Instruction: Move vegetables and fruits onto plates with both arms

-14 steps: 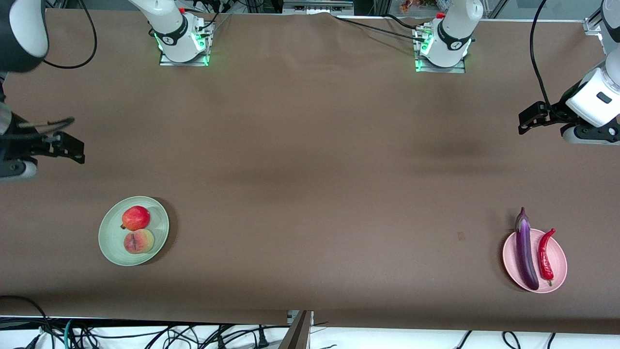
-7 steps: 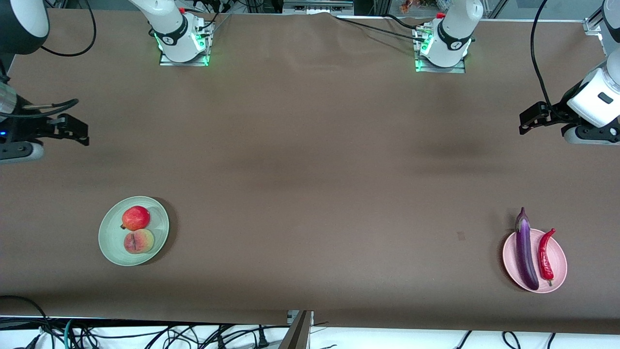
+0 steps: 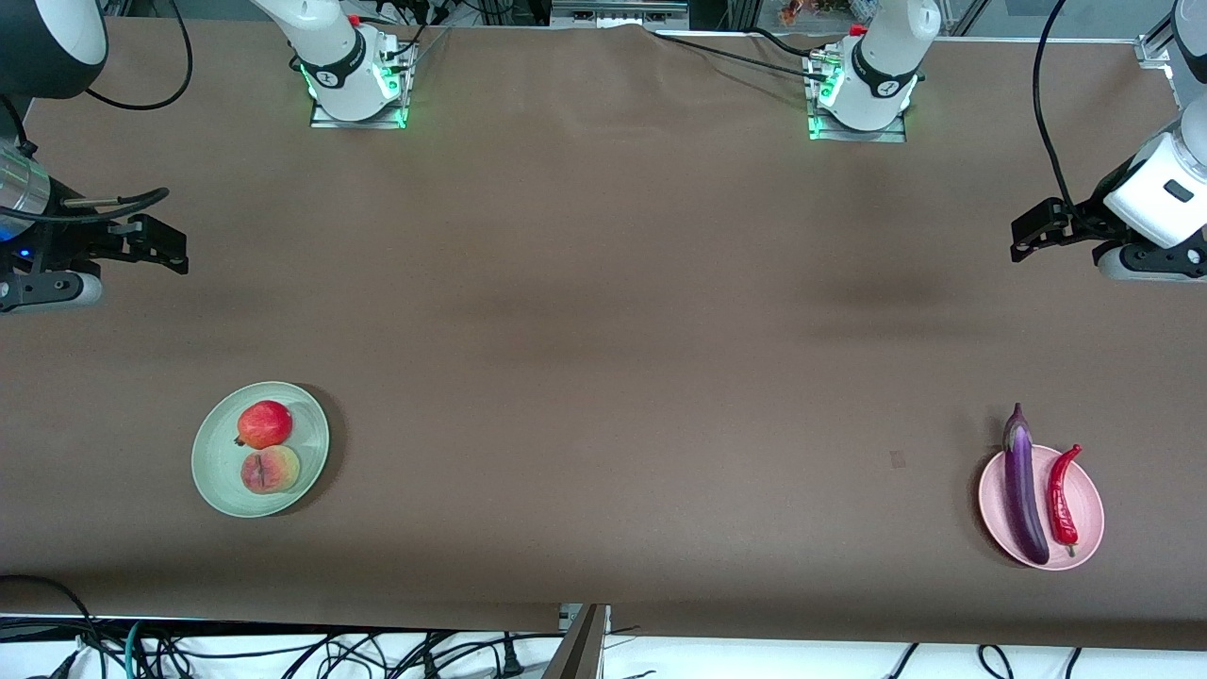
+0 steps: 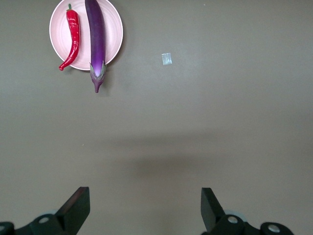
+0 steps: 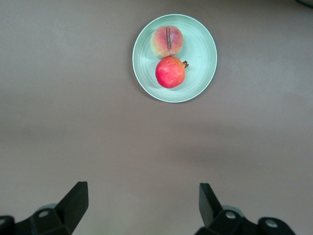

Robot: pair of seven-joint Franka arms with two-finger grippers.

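a: where's the fruit?
b: both on the mint green plate (image 3: 215, 476), twd the right arm's end of the table. pomegranate (image 3: 264, 423) sits farther from the front cam, peach (image 3: 270, 469) nearer, crease up, the two just abt touching.

a: and the veg?
b: on the pink plate (image 3: 1086, 500), twd the left arm's end. eggplant (image 3: 1024, 490) lies lengthwise, its capped stem end sticking out past the rim on the side away from the front cam. chili pepper (image 3: 1063, 498) lies right beside it, on the side closer to the table's end, its tip sticking out past the rim too.

a: grippers?
b: left gripper (image 3: 1033, 232) is up in the air over bare brown table (image 3: 603, 330) near its end, well apart from the pink plate. fingers (image 4: 76, 209) spread wide in the left wrist view, nothing btwn them.

a: right one?
b: right gripper (image 3: 156, 247) same deal, over bare table at the other end, well apart from the green plate. fingers (image 5: 73, 199) released and wide, holding nothing.

a: anything else?
b: small pale tag (image 4: 167, 58) flat on the table near the pink plate, twd the table's middle. cables (image 3: 283, 651) hang along the edge nearest the front cam.
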